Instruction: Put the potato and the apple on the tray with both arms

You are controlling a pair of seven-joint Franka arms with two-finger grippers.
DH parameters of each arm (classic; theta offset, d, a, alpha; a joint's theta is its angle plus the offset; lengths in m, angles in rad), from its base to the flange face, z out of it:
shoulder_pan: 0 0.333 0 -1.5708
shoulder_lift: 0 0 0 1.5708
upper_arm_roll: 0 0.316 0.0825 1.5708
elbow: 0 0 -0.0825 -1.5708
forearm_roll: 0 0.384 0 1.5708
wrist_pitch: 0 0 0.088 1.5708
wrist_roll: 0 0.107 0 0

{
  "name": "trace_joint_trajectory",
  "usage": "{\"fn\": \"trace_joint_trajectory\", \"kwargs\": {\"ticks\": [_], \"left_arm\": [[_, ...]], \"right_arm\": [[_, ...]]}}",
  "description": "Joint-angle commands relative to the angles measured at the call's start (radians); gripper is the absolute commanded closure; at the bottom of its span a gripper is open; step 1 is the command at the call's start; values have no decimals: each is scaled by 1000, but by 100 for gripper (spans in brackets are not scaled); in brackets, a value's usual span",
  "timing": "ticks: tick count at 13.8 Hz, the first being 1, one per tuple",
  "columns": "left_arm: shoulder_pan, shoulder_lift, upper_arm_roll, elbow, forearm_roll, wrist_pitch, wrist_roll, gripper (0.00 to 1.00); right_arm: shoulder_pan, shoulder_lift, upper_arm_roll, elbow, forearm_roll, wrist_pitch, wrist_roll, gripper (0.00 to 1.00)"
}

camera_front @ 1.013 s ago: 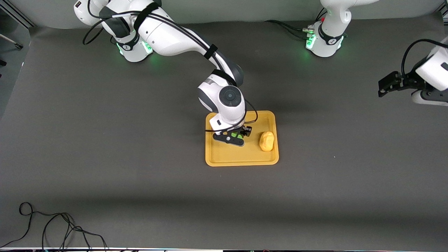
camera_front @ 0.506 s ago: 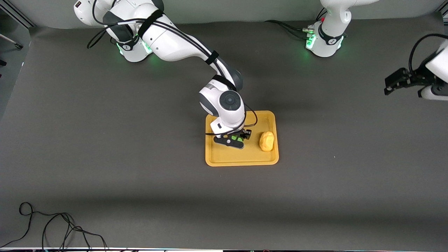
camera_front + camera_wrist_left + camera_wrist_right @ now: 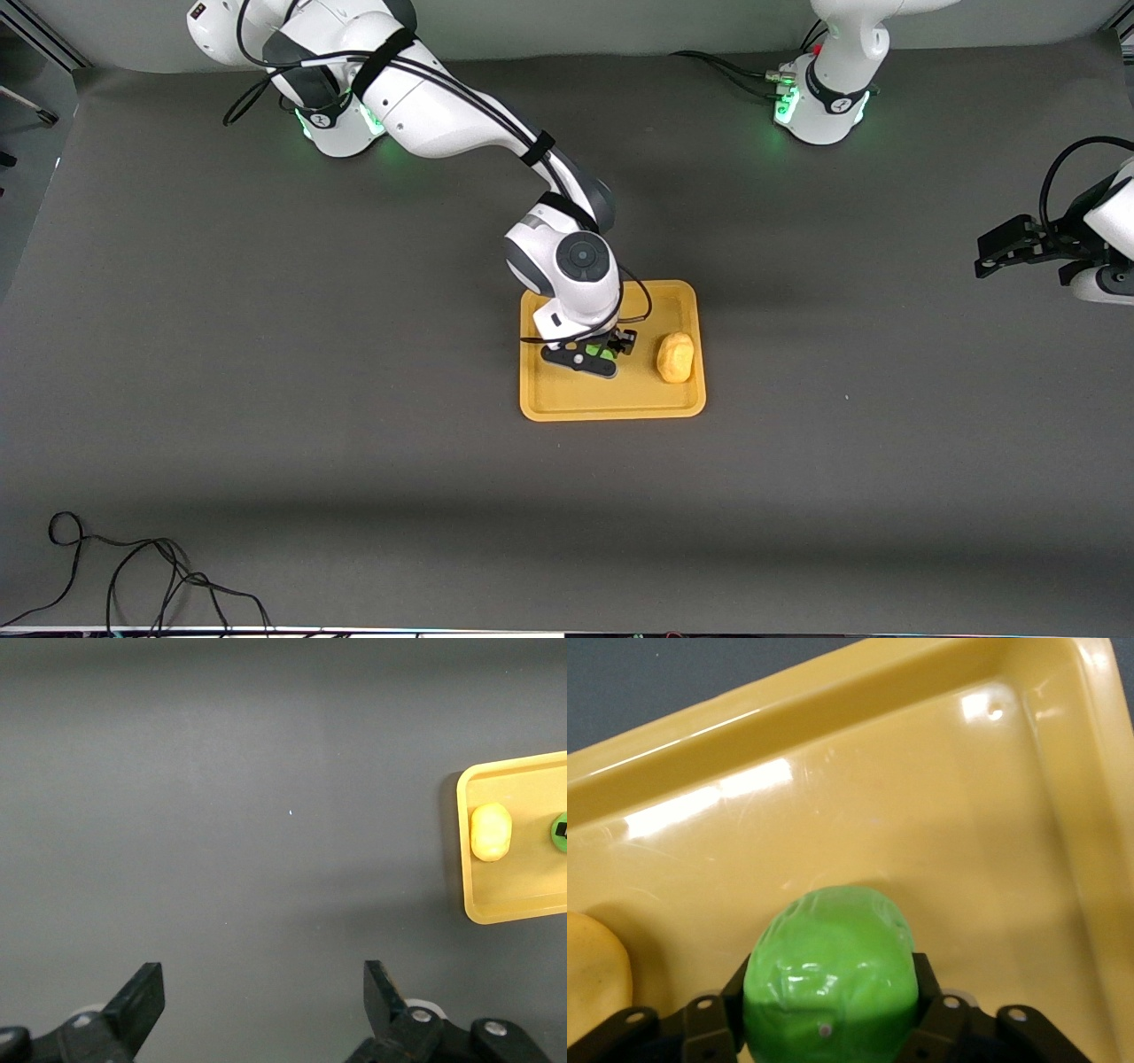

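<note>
The yellow-orange tray (image 3: 611, 412) lies mid-table. The yellow-tan potato (image 3: 675, 357) rests in it toward the left arm's end. My right gripper (image 3: 602, 353) is low over the tray's middle, shut on the green apple (image 3: 606, 354). In the right wrist view the apple (image 3: 824, 939) fills the gap between the fingers of the gripper (image 3: 830, 983), just above the tray floor (image 3: 877, 815), with the potato (image 3: 594, 974) beside it. My left gripper (image 3: 985, 255) is open and empty over bare table at the left arm's end. Its wrist view shows the gripper (image 3: 261, 988), tray (image 3: 496, 908) and potato (image 3: 491, 831).
The table is covered with a dark grey mat (image 3: 354, 399). A black cable (image 3: 133, 576) lies coiled at the near corner toward the right arm's end. The two green-lit bases (image 3: 819, 106) stand along the table's back edge.
My right gripper has sunk a little lower over the tray with the apple. My left arm has drawn away toward its end of the table. The potato has not moved.
</note>
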Motion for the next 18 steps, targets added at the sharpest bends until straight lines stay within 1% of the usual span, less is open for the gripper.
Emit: {"fn": "trace_joint_trajectory", "kwargs": {"ticks": [1, 4, 5, 7, 10, 12, 13, 15, 16, 18], "left_arm": [[-5, 9, 6, 31, 5, -29, 19, 0], [-3, 9, 7, 32, 5, -29, 21, 0], [-5, 10, 6, 32, 5, -30, 19, 0], [-5, 12, 6, 32, 5, -29, 18, 0], [-6, 12, 6, 32, 5, -30, 15, 0], [-8, 13, 6, 44, 5, -27, 15, 0], [-6, 32, 6, 72, 5, -32, 11, 0], [-6, 46, 6, 95, 5, -59, 15, 0], [-5, 52, 6, 92, 5, -64, 21, 0], [-5, 55, 6, 92, 5, -64, 21, 0]], "right_arm": [[8, 14, -4, 26, -9, 5, 38, 0], [8, -13, -1, 38, -6, -11, 71, 0], [8, -63, -1, 37, 4, -31, 75, 0], [5, -171, -4, 38, 71, -162, 74, 0], [-22, -339, -14, 29, 68, -355, 55, 0], [-50, -430, -33, 23, 64, -481, -19, 0], [-52, -468, -64, 21, 64, -550, -71, 0], [-50, -528, -162, 20, 65, -656, -223, 0], [-52, -559, -202, 6, 68, -695, -298, 0], [-61, -631, -289, -35, 76, -730, -436, 0]]}}
